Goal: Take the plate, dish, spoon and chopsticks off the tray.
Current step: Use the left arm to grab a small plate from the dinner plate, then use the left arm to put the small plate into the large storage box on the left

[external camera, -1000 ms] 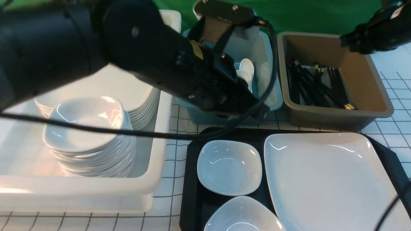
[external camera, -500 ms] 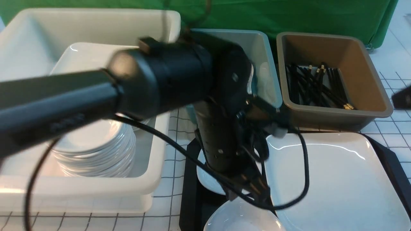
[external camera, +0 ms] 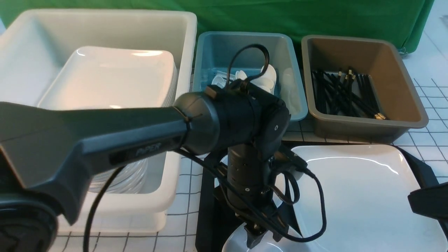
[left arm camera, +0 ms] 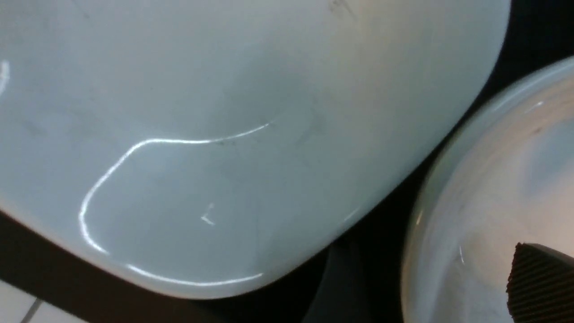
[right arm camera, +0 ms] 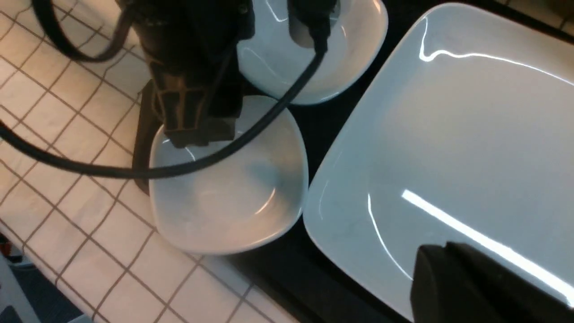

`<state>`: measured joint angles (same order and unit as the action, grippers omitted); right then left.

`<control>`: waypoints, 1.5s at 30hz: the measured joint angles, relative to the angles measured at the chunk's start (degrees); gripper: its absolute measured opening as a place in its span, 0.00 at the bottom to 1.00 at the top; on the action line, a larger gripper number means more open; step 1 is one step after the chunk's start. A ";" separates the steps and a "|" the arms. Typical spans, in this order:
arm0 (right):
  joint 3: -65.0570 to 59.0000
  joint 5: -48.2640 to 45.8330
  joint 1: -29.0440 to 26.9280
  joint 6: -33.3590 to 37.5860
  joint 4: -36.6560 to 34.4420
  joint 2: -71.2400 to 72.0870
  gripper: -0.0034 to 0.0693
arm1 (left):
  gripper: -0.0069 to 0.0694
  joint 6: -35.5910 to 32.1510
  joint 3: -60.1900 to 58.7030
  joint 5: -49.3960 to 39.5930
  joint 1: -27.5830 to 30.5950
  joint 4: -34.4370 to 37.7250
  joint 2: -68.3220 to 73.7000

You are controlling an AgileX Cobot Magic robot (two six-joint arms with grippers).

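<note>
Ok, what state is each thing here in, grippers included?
Large white rounded-rectangle plate: flat on the tray, nothing on it.
Two small white rounded-square dishes: upright, on the tray.
Big black rectangular tray: still loaded.
Blue plastic tub: open, white spoons inside.
Brown plastic tub: open, black chopsticks inside.
Left gripper: open, over the nearer dish.
Right gripper: shut.

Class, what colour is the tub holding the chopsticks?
Brown; the tub shows best in the front view.
</note>
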<state>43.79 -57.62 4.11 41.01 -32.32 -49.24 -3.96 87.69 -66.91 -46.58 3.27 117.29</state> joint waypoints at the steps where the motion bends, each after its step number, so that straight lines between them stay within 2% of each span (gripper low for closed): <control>1: 0.00 0.00 0.00 0.16 -0.12 0.18 0.05 | 0.70 0.00 0.00 0.02 0.00 0.05 0.81; 6: 0.00 0.01 0.00 0.85 -0.61 0.18 0.05 | 0.65 0.00 0.00 0.79 0.00 0.36 3.19; 9: 0.00 0.06 0.00 0.89 -1.30 0.18 0.05 | 0.52 0.00 0.38 0.13 0.06 1.59 3.72; 10: 0.00 0.06 0.00 0.89 -1.33 0.18 0.05 | 0.51 0.00 0.38 0.08 0.06 1.68 3.72; 13: 0.00 0.26 0.00 0.96 -1.45 0.18 0.05 | 0.31 0.00 0.81 -0.65 0.17 2.03 3.70; 14: 0.00 0.27 0.00 0.96 -1.45 0.18 0.05 | 0.28 0.00 0.98 -1.18 0.31 2.33 3.64; 20: 0.00 0.67 0.00 0.96 -1.69 0.18 0.05 | 0.27 2.04 1.14 -2.15 0.20 2.26 2.49; 24: 1.57 0.02 0.00 0.96 -1.66 0.18 0.05 | 0.15 2.55 1.04 -2.09 0.20 1.91 -1.99; 27: 3.93 -0.37 0.00 0.96 -2.38 0.18 0.05 | 0.11 2.69 0.91 -2.36 0.19 1.94 -6.12; 31: 9.64 -1.99 0.00 2.46 -7.66 0.00 0.05 | 0.10 2.41 0.78 -2.68 2.27 6.78 -14.63; 34: 14.38 -3.66 0.00 5.58 -13.56 -1.38 0.05 | 0.10 1.13 0.85 -2.80 6.84 10.80 -21.31; 38: 22.02 -4.83 2.15 6.60 -16.89 -5.41 0.05 | 0.10 0.99 1.10 -2.86 18.15 12.93 -29.51; 41: 26.75 -5.21 7.09 6.62 -16.69 -9.92 0.05 | 0.10 0.78 1.10 -2.93 29.38 13.75 -34.55; 43: 29.80 -4.48 12.88 4.79 -14.53 -12.95 0.05 | 0.10 0.23 0.71 -2.86 38.45 15.47 -37.17; 44: 30.03 -4.18 13.46 4.45 -14.18 -13.56 0.05 | 0.10 -0.08 0.58 -2.78 39.25 15.70 -37.55; 45: 31.54 -2.73 17.46 1.59 -11.16 -15.61 0.05 | 0.10 -1.02 -0.97 -2.71 44.56 17.46 -38.67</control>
<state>75.32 -60.35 21.57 42.60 -43.48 -64.85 -4.98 86.72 -69.62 -2.02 20.73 78.62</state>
